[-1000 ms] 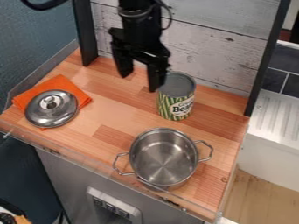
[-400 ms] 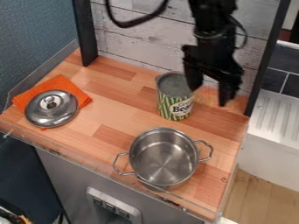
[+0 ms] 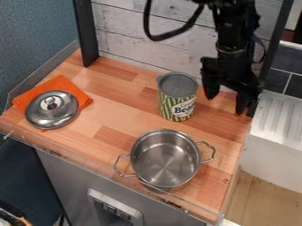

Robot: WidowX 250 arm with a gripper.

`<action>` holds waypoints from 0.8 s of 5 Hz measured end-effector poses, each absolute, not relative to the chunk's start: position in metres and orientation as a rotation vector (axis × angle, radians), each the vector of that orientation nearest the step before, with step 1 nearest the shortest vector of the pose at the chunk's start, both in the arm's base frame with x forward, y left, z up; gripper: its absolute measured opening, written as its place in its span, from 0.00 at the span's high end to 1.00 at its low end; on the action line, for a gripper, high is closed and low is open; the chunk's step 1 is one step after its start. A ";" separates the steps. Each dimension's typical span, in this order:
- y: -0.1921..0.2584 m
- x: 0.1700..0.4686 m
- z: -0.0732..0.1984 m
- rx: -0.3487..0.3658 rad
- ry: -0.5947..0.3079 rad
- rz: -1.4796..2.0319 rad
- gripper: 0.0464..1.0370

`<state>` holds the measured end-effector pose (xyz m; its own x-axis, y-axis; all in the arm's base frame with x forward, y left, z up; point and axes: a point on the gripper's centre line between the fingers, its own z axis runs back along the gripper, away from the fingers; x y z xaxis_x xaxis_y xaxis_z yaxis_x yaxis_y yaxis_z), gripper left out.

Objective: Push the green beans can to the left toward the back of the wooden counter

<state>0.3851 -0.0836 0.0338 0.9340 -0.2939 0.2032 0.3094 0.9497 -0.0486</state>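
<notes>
My gripper (image 3: 226, 103) hangs at upper right, fingers wide apart, seemingly empty, near the upper-centre bean can (image 3: 178, 98); a two-handled steel pot (image 3: 165, 159) sits lower centre, a metal lid (image 3: 52, 111) on orange cloth (image 3: 61, 83) left.

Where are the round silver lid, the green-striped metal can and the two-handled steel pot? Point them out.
Round silver lid (image 3: 52, 113): camera view, on its domed top below the knob.
Green-striped metal can (image 3: 176, 103): camera view, on its front side.
Two-handled steel pot (image 3: 165, 160): camera view, on its inside bottom.
</notes>
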 end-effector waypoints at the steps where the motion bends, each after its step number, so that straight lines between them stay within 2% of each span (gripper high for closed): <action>1: -0.078 0.384 0.030 -0.061 -0.175 -0.306 0.04; 2: -0.051 0.371 0.018 -0.035 -0.118 -0.256 0.04; 4: 0.000 0.364 0.025 -0.041 -0.082 -0.195 0.04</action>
<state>0.3642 0.0003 0.0254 0.9776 -0.1922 0.0852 0.1956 0.9801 -0.0332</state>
